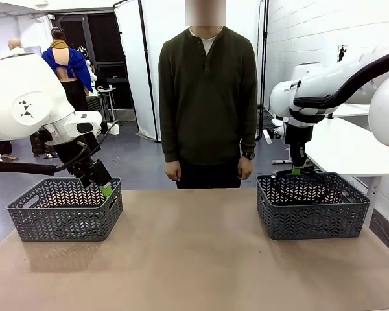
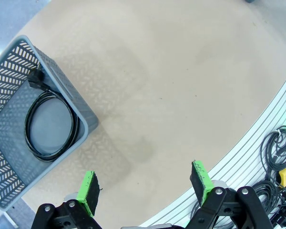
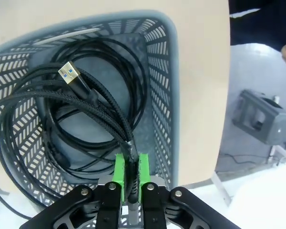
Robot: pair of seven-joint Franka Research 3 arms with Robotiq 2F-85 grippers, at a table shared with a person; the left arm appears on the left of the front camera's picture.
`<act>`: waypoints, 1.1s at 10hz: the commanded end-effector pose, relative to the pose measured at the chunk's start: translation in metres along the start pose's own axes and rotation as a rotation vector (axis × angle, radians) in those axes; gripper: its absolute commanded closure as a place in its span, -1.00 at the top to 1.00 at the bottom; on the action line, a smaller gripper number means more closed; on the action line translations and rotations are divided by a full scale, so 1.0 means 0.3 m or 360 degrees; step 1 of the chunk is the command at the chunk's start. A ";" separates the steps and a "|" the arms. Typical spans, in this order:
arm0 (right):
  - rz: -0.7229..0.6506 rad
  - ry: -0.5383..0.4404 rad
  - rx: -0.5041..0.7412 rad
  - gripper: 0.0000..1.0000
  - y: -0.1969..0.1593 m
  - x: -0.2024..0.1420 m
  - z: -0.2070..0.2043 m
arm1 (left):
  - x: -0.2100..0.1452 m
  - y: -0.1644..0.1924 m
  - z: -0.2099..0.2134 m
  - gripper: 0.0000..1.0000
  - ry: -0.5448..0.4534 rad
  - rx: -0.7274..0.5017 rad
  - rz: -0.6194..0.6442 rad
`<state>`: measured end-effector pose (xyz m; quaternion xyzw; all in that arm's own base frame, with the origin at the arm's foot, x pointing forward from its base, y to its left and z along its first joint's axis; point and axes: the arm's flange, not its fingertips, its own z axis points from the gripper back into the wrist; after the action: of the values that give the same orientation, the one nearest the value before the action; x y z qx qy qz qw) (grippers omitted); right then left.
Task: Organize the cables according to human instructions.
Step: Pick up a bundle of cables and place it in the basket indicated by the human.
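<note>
the right claw (image 3: 131, 171) was closed tight on a braided black cable (image 3: 97, 112), holding several strands together just above the right basket (image 3: 164, 100). the danger i saw here was tangling: right beyond the green pads, the held cable lay over and through other coiled cables (image 3: 19, 143) in the same basket, so a lift would probably drag a second coil up with it, or catch a loop on the basket rim and tip or slide the basket on the desk (image 1: 194, 259). the gold plug with the blue tongue (image 3: 68, 73) stood free farther ahead of the claw and could hook in the holes of the wall. because only some strands were pinched, the coil could also fall open and hang long.

the left claw (image 2: 148, 187) was wide open and held nothing; below and ahead of it there was only bare desk. the left basket (image 2: 62, 88) lay off to one side of it, and inside lay one thin black cable (image 2: 51, 125), coiled flat on the bottom with its plug near the wall.

the person (image 1: 207, 97) stood behind the desk with both hands down, giving no sign, so a wrong choice of basket was possible too.
</note>
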<state>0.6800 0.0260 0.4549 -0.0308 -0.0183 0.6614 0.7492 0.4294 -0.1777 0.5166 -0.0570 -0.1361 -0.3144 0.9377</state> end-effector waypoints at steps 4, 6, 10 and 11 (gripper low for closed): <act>0.0078 0.0060 -0.0048 -1.00 -0.030 -0.001 -0.014 | 0.001 0.002 0.000 1.00 -0.0020 0.0007 0.0001; 0.0084 0.0060 -0.0020 -0.60 -0.029 -0.008 -0.017 | 0.001 0.002 0.000 1.00 -0.0020 0.0007 0.0001; 0.0033 0.0016 0.0066 0.97 -0.038 -0.021 -0.002 | 0.001 0.002 0.000 1.00 -0.0020 0.0007 0.0001; 0.0035 0.0006 0.0087 1.00 -0.038 -0.026 0.009 | 0.001 0.002 0.000 1.00 -0.0020 0.0007 0.0001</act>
<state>0.6840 0.0199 0.4531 -0.0270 0.0033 0.6627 0.7484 0.4294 -0.1777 0.5165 -0.0570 -0.1361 -0.3144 0.9378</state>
